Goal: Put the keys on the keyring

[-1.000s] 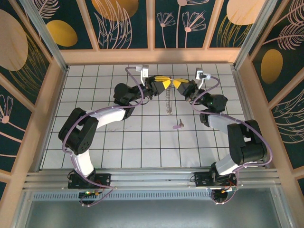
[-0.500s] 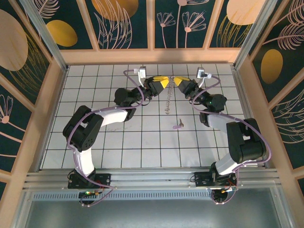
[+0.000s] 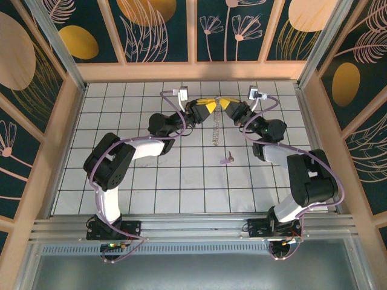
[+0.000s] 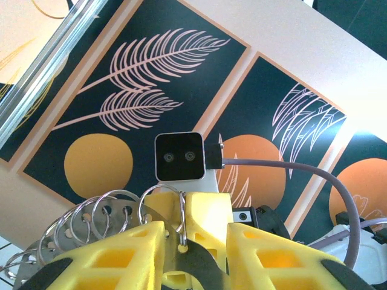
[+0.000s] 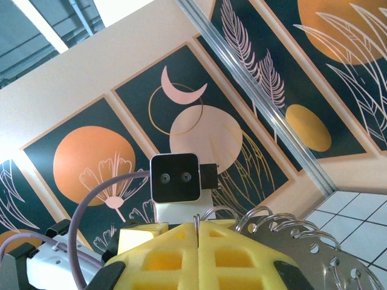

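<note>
**1. Arms.** Over the last second your left arm has drawn its elbow inward. Both wrists stay raised toward the far edge of the tabletop (image 3: 151, 181), tips almost meeting.

**2. Left gripper (image 3: 207, 107).** The jaws have eased slightly apart and now stand at a narrow gap. From the wrist view you cannot tell whether they still bear on the keyring. This is probably a hand-over that frees this arm to fetch the key.

**3. Right gripper (image 3: 228, 107).** Pinched fully closed on one wire coil of the keyring.

**4. Keyring (image 3: 213, 130).** It hangs between the two grippers, its loose end dangling below them. It is the only holder here, and it seems to carry no key yet.

**5. Key (image 3: 227, 159).** It lies flat on the tabletop, right of centre and near the keyring's loose end. It sits apart from both grippers and has not moved, so threading is not yet begun.
</note>
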Controlling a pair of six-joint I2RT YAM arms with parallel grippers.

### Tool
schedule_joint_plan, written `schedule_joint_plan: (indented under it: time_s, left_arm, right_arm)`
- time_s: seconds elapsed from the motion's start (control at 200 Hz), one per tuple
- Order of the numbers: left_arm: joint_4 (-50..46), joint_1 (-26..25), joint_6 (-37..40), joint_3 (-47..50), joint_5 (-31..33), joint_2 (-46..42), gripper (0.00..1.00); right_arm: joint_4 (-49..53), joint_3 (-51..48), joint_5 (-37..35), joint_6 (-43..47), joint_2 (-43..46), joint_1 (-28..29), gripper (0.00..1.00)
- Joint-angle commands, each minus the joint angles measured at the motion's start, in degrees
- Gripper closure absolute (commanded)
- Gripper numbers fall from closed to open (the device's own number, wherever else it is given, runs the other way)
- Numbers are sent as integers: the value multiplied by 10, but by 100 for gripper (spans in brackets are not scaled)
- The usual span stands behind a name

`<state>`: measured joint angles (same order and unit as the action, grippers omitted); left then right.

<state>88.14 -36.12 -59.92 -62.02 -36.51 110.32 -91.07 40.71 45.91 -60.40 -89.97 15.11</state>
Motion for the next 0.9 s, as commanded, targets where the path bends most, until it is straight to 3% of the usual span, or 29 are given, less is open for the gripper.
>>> schedule_joint_plan:
  time_s: [0.0, 0.551, 0.891]
  left_arm:
    - [37, -5, -9, -17, 6, 11, 68]
    - [44, -7, -13, -28, 0, 22, 81]
    - [49, -9, -15, -30, -8, 24, 99]
  right_arm:
    - [-68, 21, -8, -4, -5, 7, 100]
    - [-68, 29, -4, -5, -17, 18, 100]
    - [-67, 31, -6, -7, -20, 19, 100]
